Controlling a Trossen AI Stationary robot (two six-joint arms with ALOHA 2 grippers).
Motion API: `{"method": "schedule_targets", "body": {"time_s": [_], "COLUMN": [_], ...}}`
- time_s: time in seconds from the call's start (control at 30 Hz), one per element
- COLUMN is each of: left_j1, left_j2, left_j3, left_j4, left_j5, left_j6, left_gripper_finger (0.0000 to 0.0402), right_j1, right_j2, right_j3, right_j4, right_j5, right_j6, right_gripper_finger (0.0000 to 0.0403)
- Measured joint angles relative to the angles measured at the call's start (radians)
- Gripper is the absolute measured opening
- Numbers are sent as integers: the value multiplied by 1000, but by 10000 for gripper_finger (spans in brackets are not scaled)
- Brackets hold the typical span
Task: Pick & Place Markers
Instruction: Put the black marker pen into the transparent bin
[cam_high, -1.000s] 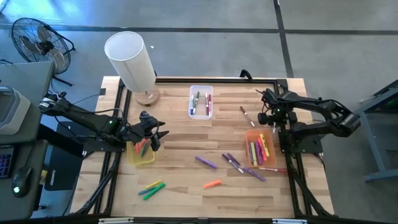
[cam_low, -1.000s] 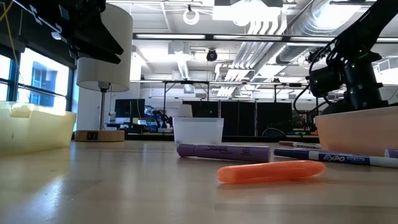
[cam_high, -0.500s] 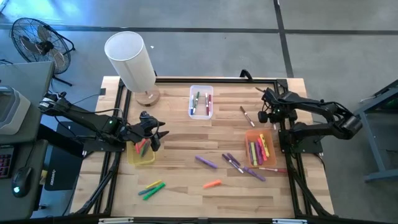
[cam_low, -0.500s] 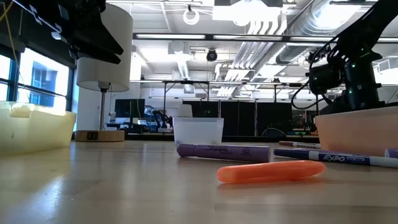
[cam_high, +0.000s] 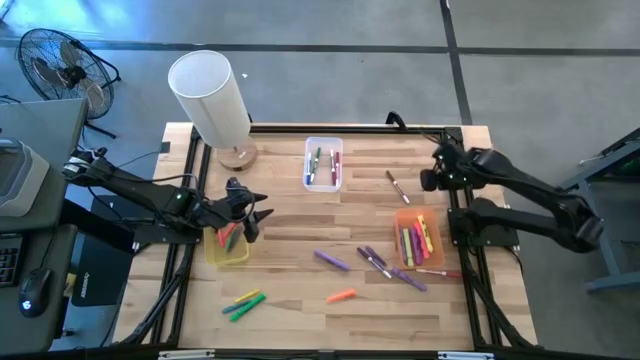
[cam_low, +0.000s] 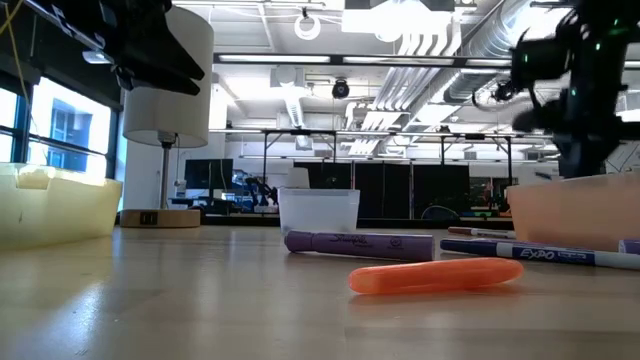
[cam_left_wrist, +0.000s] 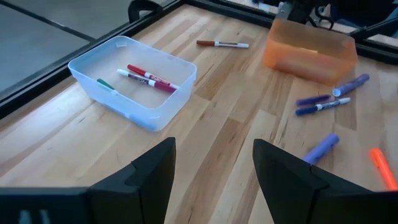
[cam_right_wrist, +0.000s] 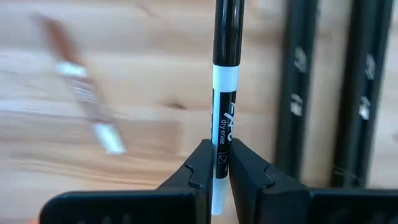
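Black-barrelled marker (cam_right_wrist: 221, 93), light, stiff and likely slippery, sits pinched mid-barrel in the right tool (cam_right_wrist: 219, 163); the left tool (cam_left_wrist: 214, 171) hangs wide above the surface (cam_left_wrist: 230, 118).

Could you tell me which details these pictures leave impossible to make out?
- Right hand, shut on a black marker: in the high view too small to show the marker.
- Brown marker on the table: motion-blurred in the right wrist view.
- Yellow bin: in the low view its wall hides the contents.
- Orange bin: same, and cut off by the picture's edge.
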Motion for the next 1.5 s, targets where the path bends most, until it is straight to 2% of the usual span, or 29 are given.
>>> {"method": "schedule_targets", "body": {"time_s": [0.17,0.33,0.47,0.6,0.8,0.97,1.1,1.3,1.5], "left_j1": [0,0,0,0,0,0,0,0,0], "left_j2": [21,61,76,76,76,76,76,76,76], "left_j3": [0,0,0,0,0,0,0,0,0], "left_j4": [1,3,10,45,48,47,46,44,38], "left_j5": [-2,-2,-20,-6,0,25,53,65,71], "left_j6": [0,0,0,0,0,0,2,25,26], "left_gripper_finger": [211,211,211,211,211,211,211,211,211], "right_j1": [147,310,405,462,483,444,404,382,386], "right_j2": [-20,39,189,410,774,1029,1187,1336,1357], "right_j3": [114,154,191,315,639,911,1076,1196,1207], "right_j4": [81,415,648,738,669,501,354,259,263], "right_j5": [40,37,36,36,7,-19,-20,-69,-62], "right_j6": [30,-3,-48,-96,-168,-183,-166,-177,-190], "right_gripper_finger": [21,22,21,21,21,21,21,24,78]}}
